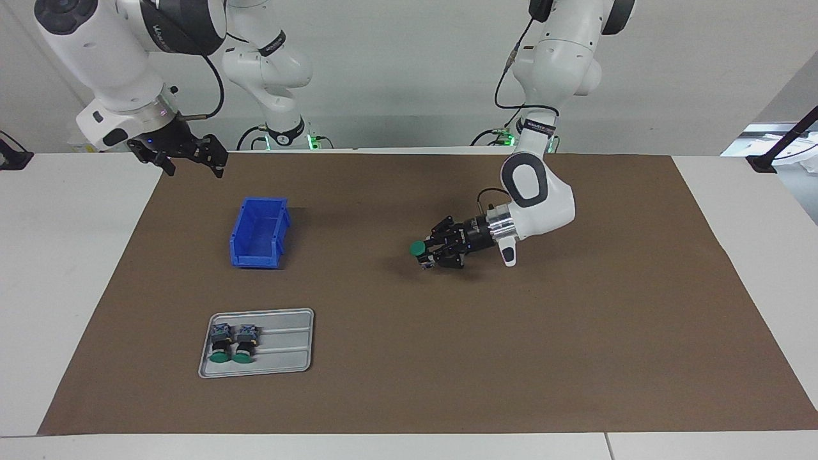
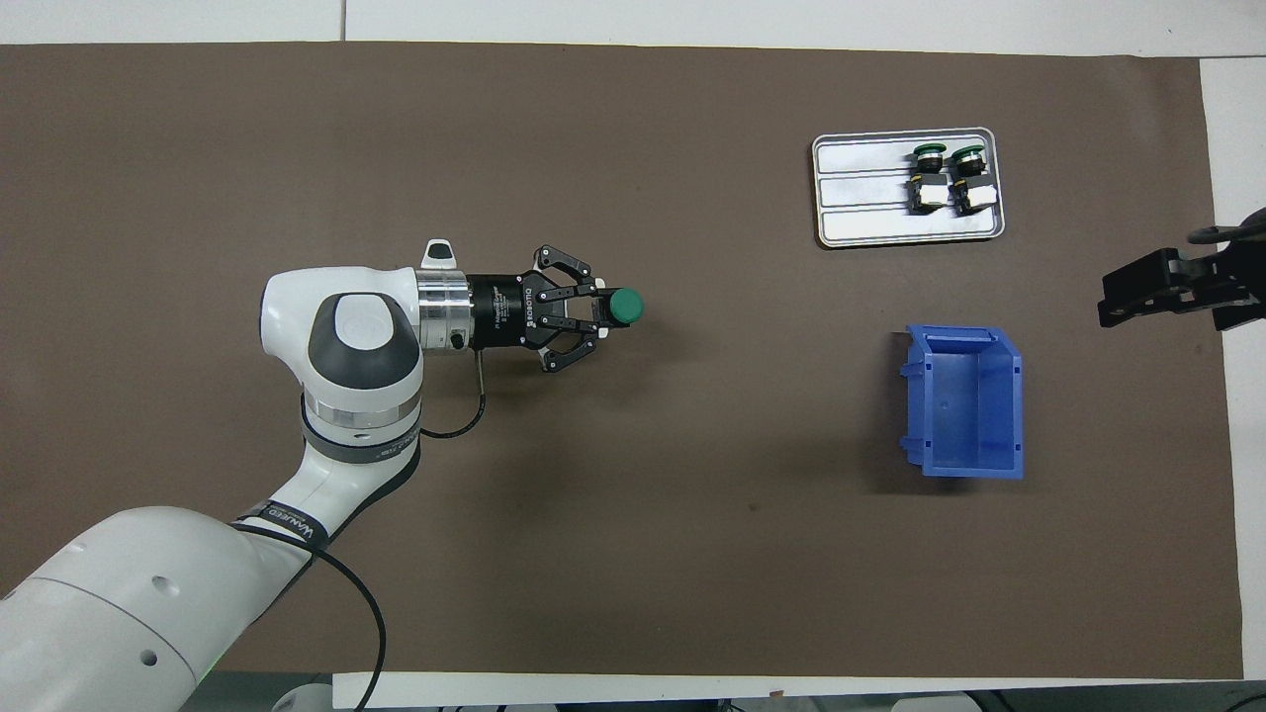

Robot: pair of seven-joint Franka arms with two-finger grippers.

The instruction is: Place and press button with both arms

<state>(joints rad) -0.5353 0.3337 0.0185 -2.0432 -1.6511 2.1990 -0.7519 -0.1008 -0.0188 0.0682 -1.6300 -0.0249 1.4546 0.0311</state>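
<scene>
My left gripper (image 1: 429, 253) (image 2: 599, 316) is shut on a green-capped button (image 1: 417, 248) (image 2: 625, 307) and holds it low over the middle of the brown mat, with the cap pointing mostly up. Two more buttons (image 1: 232, 344) (image 2: 949, 178) lie side by side in a grey metal tray (image 1: 287, 351) (image 2: 860, 193). My right gripper (image 1: 185, 152) (image 2: 1152, 292) hangs in the air at the mat's edge at the right arm's end and waits.
A blue open bin (image 1: 259, 233) (image 2: 964, 400) stands on the mat, nearer to the robots than the tray. The brown mat (image 1: 575, 345) covers most of the white table.
</scene>
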